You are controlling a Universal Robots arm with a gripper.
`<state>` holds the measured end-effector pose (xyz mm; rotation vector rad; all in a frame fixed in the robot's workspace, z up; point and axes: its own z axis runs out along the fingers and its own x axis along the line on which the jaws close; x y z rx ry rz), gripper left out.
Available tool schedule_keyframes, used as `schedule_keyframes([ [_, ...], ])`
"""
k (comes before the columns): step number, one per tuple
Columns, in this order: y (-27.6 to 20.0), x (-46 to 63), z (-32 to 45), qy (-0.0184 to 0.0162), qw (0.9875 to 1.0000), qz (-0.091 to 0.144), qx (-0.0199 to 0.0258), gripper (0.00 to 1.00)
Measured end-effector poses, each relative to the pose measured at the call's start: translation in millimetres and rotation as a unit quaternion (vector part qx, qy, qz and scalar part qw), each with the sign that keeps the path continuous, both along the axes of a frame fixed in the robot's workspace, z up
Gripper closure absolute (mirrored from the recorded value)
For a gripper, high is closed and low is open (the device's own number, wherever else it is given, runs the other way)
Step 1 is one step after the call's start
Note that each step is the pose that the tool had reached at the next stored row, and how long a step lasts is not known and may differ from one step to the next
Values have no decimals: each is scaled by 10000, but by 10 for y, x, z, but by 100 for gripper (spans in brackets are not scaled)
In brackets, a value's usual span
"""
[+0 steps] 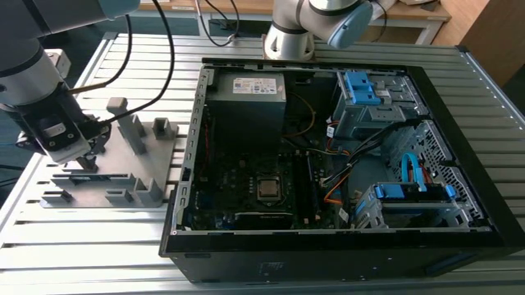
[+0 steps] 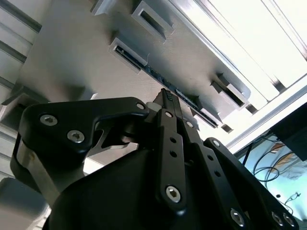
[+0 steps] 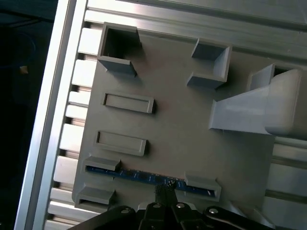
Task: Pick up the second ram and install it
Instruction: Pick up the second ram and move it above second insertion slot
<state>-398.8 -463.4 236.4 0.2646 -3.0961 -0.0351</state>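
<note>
A slatted aluminium counter [image 1: 345, 52] carries an open black computer case [image 1: 328, 252] across its middle and toward the exterior view's right. A grey fixture plate [image 1: 168, 153] lies by the counter's edge at the exterior view's left. The arm's gripper [image 1: 85, 163] reaches down onto that plate. In both wrist views the gripper [image 3: 165, 191] [image 2: 168, 96] is pressed together on the upper edge of the second ram [image 3: 139, 176] [image 2: 152, 72]. This thin blue-green stick stands on edge in a long slot between two end brackets, along one edge of the plate [image 3: 177, 129].
</note>
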Motion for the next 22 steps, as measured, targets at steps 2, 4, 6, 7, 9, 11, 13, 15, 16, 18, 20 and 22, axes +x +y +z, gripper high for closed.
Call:
schedule_keyframes([
  [2, 0, 0, 0, 0, 10000, 77, 0, 90],
  [4, 0, 0, 0, 0, 9999, 155, 0, 90],
  [6, 0, 0, 0, 0, 9997, 234, 0, 90],
  [7, 0, 0, 0, 0, 9996, 275, 0, 90],
  [9, 0, 0, 0, 0, 9994, 353, 0, 90],
  [11, 0, 0, 0, 0, 9991, 433, 0, 90],
  [13, 0, 0, 0, 0, 9987, 512, 0, 90],
  [15, 0, 0, 0, 0, 9983, 588, 0, 90],
  [16, 0, 0, 0, 0, 9980, 627, 0, 90],
  [18, 0, 0, 0, 0, 9975, 703, 0, 90],
  [20, 0, 0, 0, 0, 9970, 779, 0, 90],
  [22, 0, 0, 0, 0, 9963, 855, 0, 90],
])
